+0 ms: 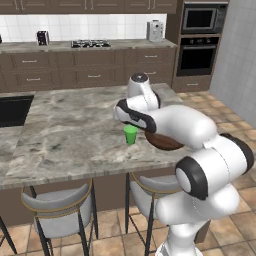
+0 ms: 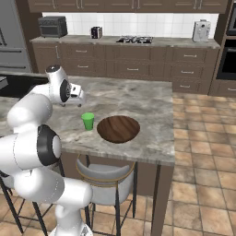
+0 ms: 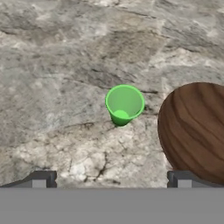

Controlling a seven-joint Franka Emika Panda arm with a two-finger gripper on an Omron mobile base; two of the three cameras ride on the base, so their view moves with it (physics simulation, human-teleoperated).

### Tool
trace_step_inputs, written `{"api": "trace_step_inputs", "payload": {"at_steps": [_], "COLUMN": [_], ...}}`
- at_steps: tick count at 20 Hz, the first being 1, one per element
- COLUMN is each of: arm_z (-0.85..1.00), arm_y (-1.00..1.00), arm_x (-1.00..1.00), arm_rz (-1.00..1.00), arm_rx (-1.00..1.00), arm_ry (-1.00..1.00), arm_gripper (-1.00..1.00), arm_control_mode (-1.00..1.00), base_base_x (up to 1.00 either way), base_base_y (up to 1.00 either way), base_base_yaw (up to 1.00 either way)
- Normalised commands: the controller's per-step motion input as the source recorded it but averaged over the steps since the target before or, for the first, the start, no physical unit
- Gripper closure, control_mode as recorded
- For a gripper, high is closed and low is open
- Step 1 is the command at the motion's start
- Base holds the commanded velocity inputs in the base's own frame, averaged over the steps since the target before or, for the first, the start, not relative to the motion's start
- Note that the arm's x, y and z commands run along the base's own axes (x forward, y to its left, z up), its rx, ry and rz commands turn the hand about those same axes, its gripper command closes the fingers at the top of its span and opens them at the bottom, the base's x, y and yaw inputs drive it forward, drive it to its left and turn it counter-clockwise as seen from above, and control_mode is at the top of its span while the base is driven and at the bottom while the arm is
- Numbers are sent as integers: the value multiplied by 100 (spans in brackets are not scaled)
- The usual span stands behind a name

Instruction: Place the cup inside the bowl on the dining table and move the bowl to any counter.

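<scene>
Marble dining table (image 3: 57, 65): cup (image 3: 124, 104) under open gripper (image 3: 111, 178)

Base views flanking; hand view overhead, cup (image 3: 124, 104) shared.

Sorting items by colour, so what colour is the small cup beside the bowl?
Bright green cup, plain; clearest in the hand view.

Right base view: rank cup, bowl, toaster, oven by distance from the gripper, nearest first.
From the open gripper, above the dining table's left part:
1. cup, just in front of it on the marble.
2. bowl, right of the cup, apart from it.
3. toaster, on the counter, left of centre.
4. oven, at the right edge.
</scene>
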Motion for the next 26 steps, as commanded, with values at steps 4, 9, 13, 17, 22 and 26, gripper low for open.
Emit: {"api": "trace_step_inputs", "payload": {"at_steps": [4,9,13,17,22,26], "arm_z": [-11,-4,0,0,-4,-19], "arm_y": [4,0,0,0,0,0], "arm_x": [12,20,15,28,24,24], "arm_rz": [-3,-3,-2,-2,-1,0], "arm_rx": [-4,-4,0,0,0,0], "arm_ry": [0,0,0,0,0,0], "arm_gripper": [-100,-100,-100,-100,-100,-100], "arm_control_mode": [-100,-100,-100,-100,-100,-100], "base_base_x": [0,0,0,0,0,0], "base_base_y": [0,0,0,0,0,0], "base_base_yaw": [0,0,0,0,0,0]}}
